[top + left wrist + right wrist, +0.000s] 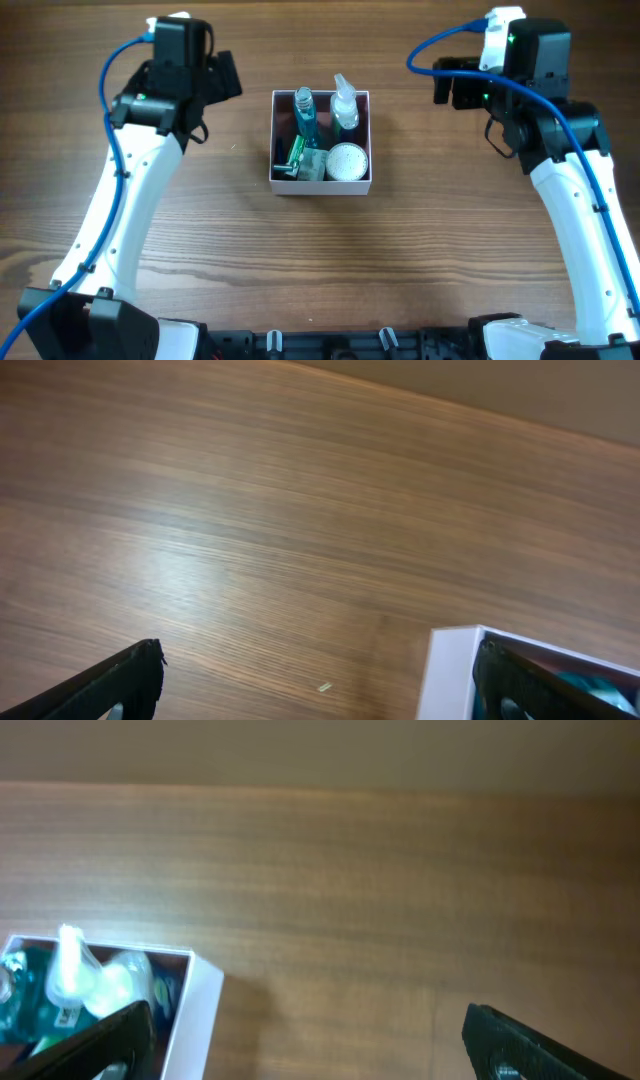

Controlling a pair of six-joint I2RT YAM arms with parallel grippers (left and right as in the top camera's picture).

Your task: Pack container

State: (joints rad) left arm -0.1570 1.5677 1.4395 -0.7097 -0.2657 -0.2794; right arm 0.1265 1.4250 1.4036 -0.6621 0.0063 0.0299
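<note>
While left end effector and right end effector are hovering wide open, square white-walled container between them is sitting full; low inward sweep risks clipping its clear spray bottle.

Wood-grain table, matt white card container, clear plastic bottles

Robot workstation: wood-grain table

Brown wood-grain table, evenly lit
</note>
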